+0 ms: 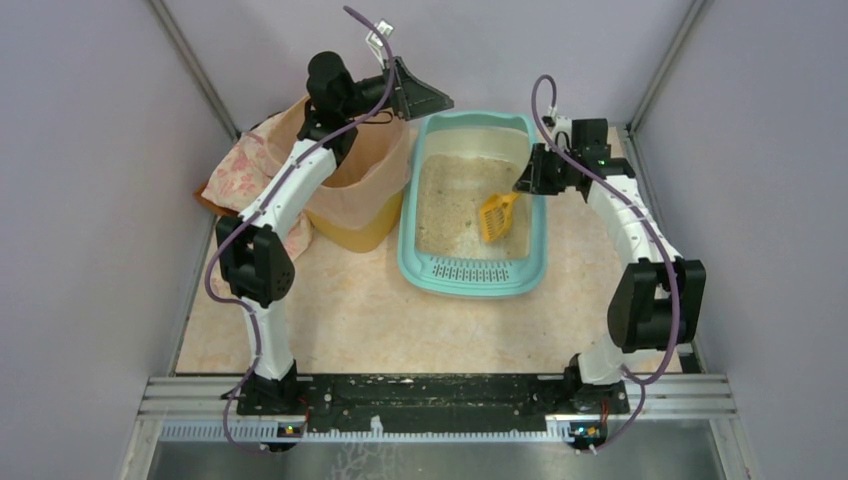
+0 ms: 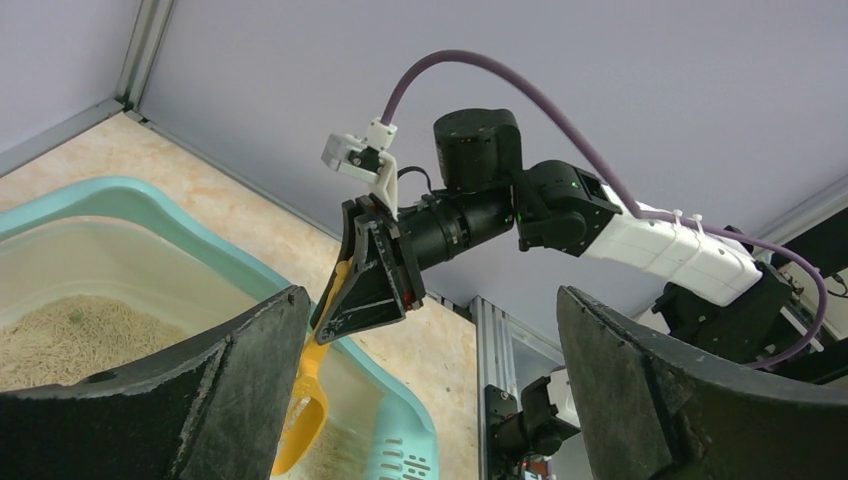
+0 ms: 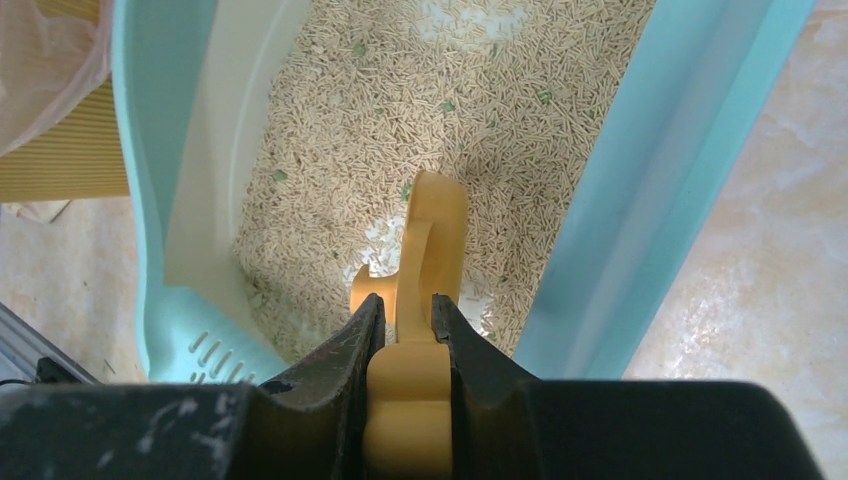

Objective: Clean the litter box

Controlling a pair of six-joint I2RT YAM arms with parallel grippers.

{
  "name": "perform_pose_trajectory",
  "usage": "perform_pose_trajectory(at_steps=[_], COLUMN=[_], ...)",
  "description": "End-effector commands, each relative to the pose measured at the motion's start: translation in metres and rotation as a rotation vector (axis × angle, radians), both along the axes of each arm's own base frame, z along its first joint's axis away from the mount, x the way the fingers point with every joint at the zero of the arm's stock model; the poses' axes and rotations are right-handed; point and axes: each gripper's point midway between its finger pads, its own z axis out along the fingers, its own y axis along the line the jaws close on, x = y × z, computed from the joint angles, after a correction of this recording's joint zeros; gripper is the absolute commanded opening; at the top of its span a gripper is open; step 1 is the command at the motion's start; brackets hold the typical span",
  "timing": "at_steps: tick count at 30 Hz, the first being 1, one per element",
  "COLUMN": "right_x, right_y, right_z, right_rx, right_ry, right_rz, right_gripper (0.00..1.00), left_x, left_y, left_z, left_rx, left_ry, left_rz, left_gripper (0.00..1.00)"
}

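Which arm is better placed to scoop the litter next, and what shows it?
Right. The right tool is shut on the yellow scoop, inside the litter box. The left tool is open and empty.

fingers point(image 3: 350, 350) gripping yellow scoop point(image 3: 428, 250), litter box point(image 3: 640, 190)

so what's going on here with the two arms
The right tool is shut on the handle of a yellow scoop and holds it inside the litter box, head pointing down at the litter. Whether it touches the litter cannot be told. The left tool is open and empty, raised near the far rim of the lined bin beside the box.
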Motion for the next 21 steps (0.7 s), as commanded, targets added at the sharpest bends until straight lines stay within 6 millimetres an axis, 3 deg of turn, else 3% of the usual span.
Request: perform_pose_trajectory(at_steps=[1, 11, 21], right_x=[0.02, 0.03, 0.015], right_y=[0.004, 0.017, 0.036], right_z=[-0.003, -0.029, -0.048], right_rx=[0.012, 0.03, 0.082], right_ry=[-0.058, -0.033, 0.039], right_rz=[0.006, 0.037, 0.095], right_gripper=[0.0, 0.0, 0.0], left_x=[-0.002, 0.002, 0.007], left_y=[0.006, 0.015, 0.019], left_z=[0.012, 0.011, 0.006], left_rx=[-0.005, -0.012, -0.022], left_ry=[-0.054, -0.046, -0.025], left_rz=[0.008, 0.023, 0.023], left_gripper=[0.98, 0.98, 0.98])
